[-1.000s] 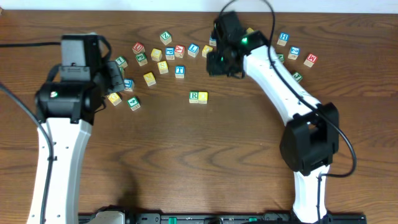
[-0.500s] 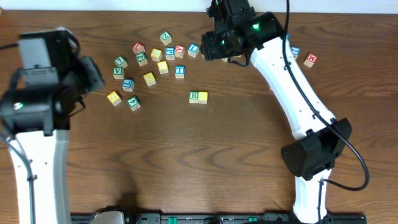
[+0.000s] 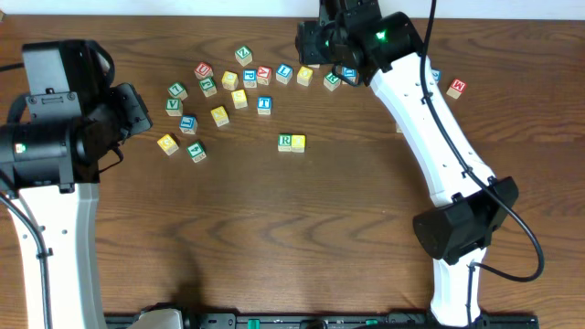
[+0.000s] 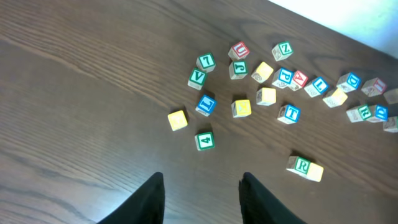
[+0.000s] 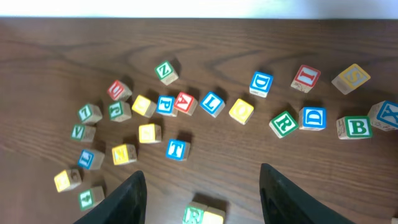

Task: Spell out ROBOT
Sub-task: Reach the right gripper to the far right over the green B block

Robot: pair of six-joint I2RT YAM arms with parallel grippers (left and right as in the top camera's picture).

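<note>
A scatter of small wooden letter blocks (image 3: 239,99) lies across the back of a dark brown wooden desk (image 3: 274,238). In front of them, a green-lettered R block (image 3: 286,142) touches a yellow block (image 3: 299,143), in open desk between the arms. A blue-lettered T block (image 3: 264,104) and a green-lettered B block (image 5: 357,127) lie in the scatter. The left hand (image 4: 202,196) hangs open and empty at the scatter's left edge. The right hand (image 5: 202,177) hangs open and empty over the back row. A second ago the left hand covered the leftmost blocks, and the right hand was nearer the R pair.
</note>
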